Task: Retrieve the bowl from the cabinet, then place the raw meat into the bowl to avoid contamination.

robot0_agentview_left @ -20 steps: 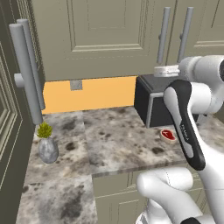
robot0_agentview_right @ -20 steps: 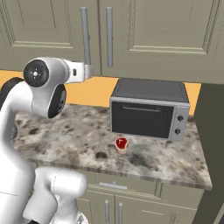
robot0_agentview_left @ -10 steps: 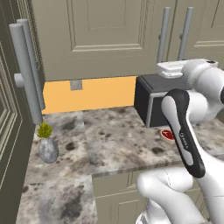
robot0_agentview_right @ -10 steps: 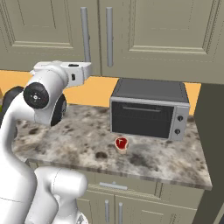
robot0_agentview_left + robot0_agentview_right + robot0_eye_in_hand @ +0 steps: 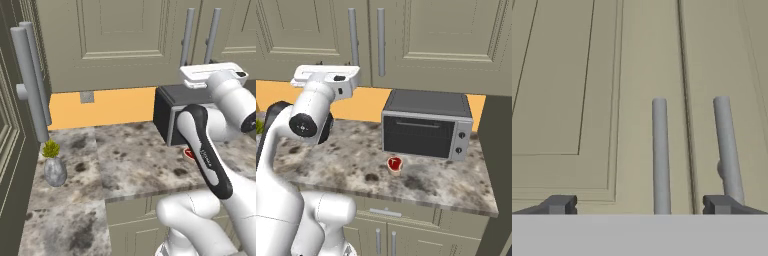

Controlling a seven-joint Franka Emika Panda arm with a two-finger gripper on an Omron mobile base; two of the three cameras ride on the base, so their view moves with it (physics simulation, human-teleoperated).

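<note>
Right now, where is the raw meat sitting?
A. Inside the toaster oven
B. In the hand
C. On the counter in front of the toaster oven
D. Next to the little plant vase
C. The raw meat lies on the speckled counter just in front of the toaster oven; the hand is up facing the closed cabinet doors.

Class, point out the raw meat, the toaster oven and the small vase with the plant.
raw meat (image 5: 394, 163), right base view, its red middle.
toaster oven (image 5: 418, 136), right base view, its door glass.
vase (image 5: 55, 171), left base view, its grey body.
</note>
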